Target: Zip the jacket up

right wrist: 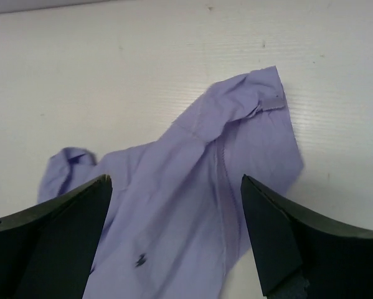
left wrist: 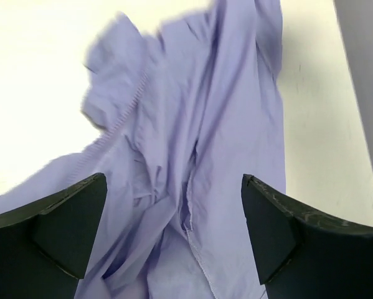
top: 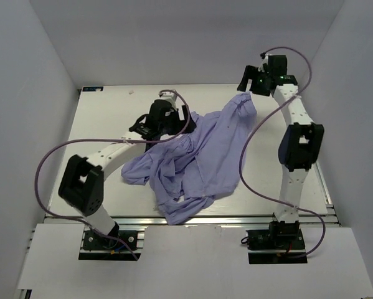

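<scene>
- Black two-finger left gripper (left wrist: 174, 182): jaws spread wide, nothing between them; poised over the crumpled middle of the garment.
- Black two-finger right gripper (right wrist: 175, 182): jaws equally wide, empty; poised above a far corner of the cloth, toward the far right of the table.
- Thin lavender-purple fabric jacket (top: 195, 156): heaped and twisted at table centre, reaching from the near edge up toward the right gripper; front not laid flat; zipper halves not identifiable with certainty.
- Ribbed strip (left wrist: 114, 124), left wrist view: zipper tape or gathered hem, cannot tell which.
- Long stitched edge (left wrist: 195, 249) between the left jaws: likely a front edge or seam; the closest candidate for a grasp.
- Squared cloth corner (right wrist: 270, 93) with a small tab, right wrist view: raised in a peak toward the gripper.
- White matte table (top: 105, 124): bare surface around the heap.
- Step in hand, by judgement: spreading and finding the zipper, not yet zipping.
- Recommended handling: pinch single layers only, at edges rather than in the bunched middle; draw the two holds apart gently until the front opens flat; locate both zipper tapes and the slider before any closing pull; avoid dragging cloth over the near edge.
</scene>
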